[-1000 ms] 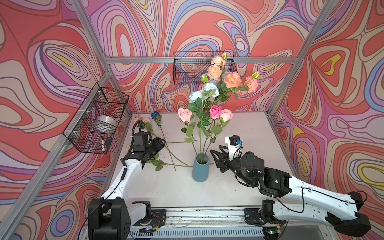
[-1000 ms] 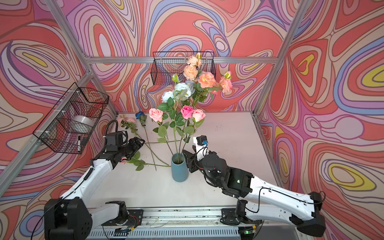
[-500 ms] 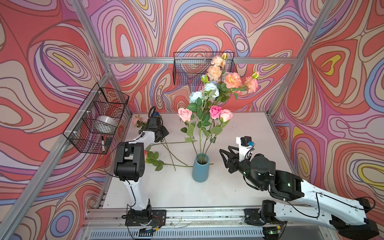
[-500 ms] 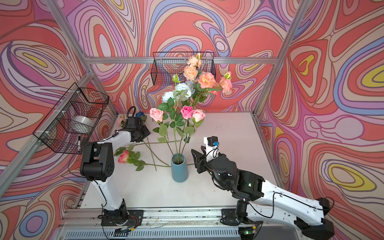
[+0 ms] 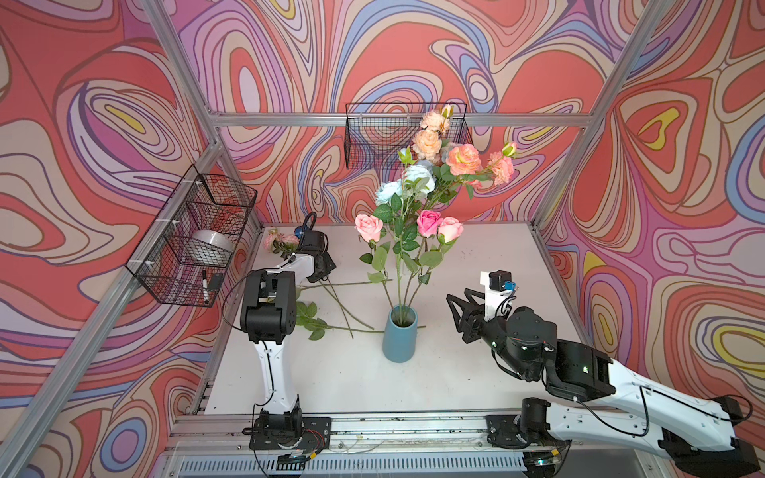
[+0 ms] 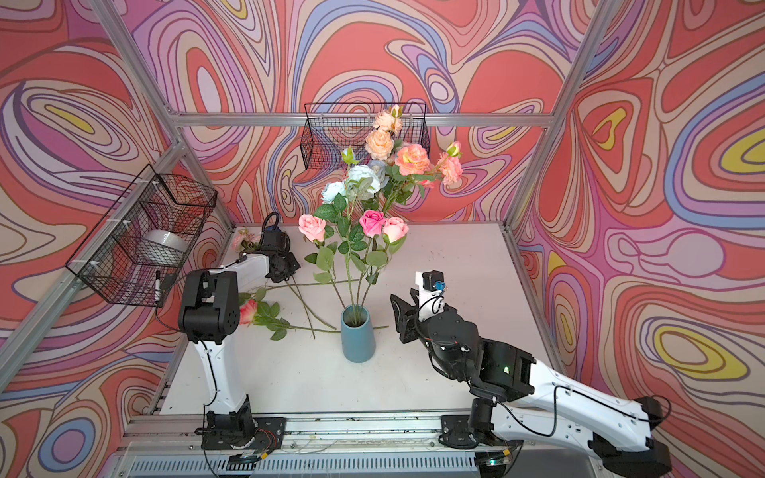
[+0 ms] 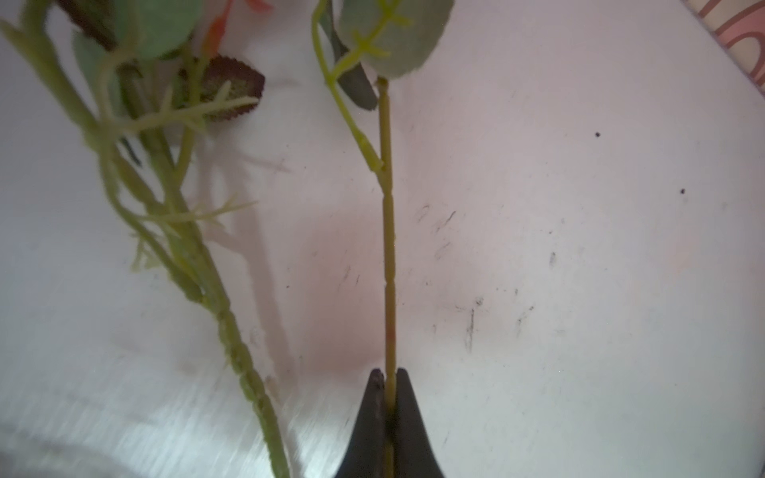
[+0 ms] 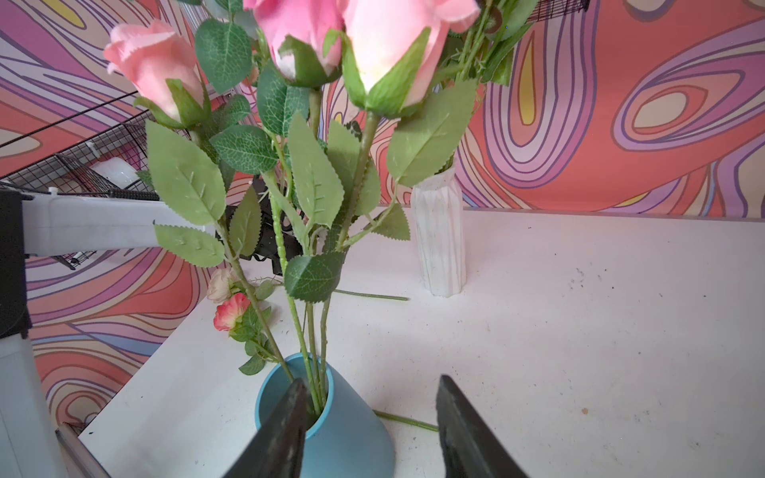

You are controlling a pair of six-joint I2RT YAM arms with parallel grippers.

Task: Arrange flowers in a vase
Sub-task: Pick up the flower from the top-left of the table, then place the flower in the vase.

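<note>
**A:** We've got our left gripper (image 7: 388,378) pinched shut on a thin flower stem (image 7: 388,256) down on the bench (image 5: 476,256), and the stem runs straight out from the jaws.

**B:** Yep. The blue vase (image 5: 399,335) sits nearer our right gripper (image 8: 371,380), which is half-open and empty. We reckon the loose stems (image 5: 343,308) and the vase's roses (image 5: 428,223) crowd the path.

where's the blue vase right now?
In both top views the blue vase stands upright in the middle of the table, just off the open right gripper, with loose stems lying on its left.
</note>
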